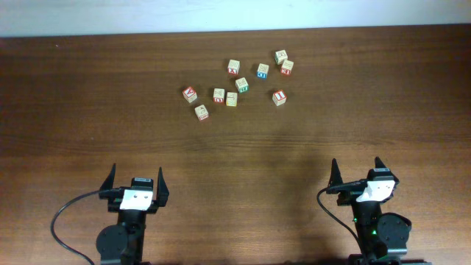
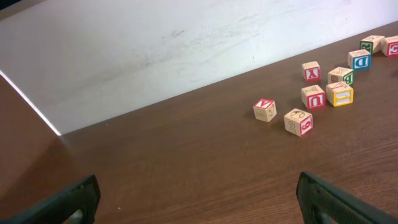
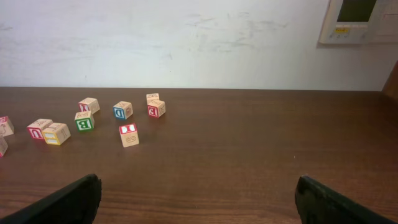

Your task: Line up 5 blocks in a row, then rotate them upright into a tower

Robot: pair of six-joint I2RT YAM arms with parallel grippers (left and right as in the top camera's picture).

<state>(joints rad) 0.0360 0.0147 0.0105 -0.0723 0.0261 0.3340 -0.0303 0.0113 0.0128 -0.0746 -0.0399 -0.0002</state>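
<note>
Overhead — blocks (image 1: 241,84) on brown table (image 1: 73,110), white wall (image 1: 221,15).

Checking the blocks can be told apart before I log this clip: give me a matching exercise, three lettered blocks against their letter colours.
Blocks:
1. D block
2. B block
3. U block

Letter colours:
a. green
b. red
c. blue

Pairs: 1-c, 2-a, 3-b
</note>
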